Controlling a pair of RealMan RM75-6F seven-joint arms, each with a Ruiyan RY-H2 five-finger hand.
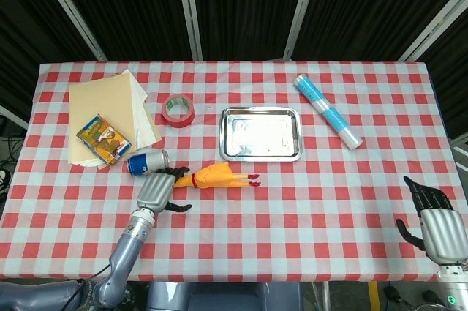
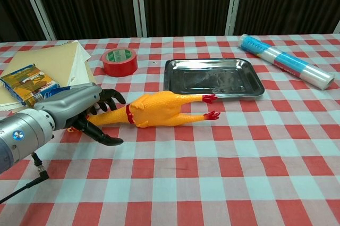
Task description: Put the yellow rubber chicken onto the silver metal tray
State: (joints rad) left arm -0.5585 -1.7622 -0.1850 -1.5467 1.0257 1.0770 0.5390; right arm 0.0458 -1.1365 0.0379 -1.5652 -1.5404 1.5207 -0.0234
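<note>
While the left hand [image 2: 85,110] is positioned over the head and neck of the yellow rubber chicken [image 2: 159,110], its fingers [image 2: 112,97] are spread above the neck and the thumb is extended below it; whether the neck is actually gripped cannot be told. One chicken is lying on the checked tablecloth [image 2: 223,167], just beside the near edge of the single silver metal tray [image 2: 212,76]. The right hand [image 1: 433,222] is held open, holding nothing, at the table's near right corner. One tape roll [image 2: 119,61], one can [image 1: 146,162] and one wrapped roll [image 2: 287,67] are counted.
</note>
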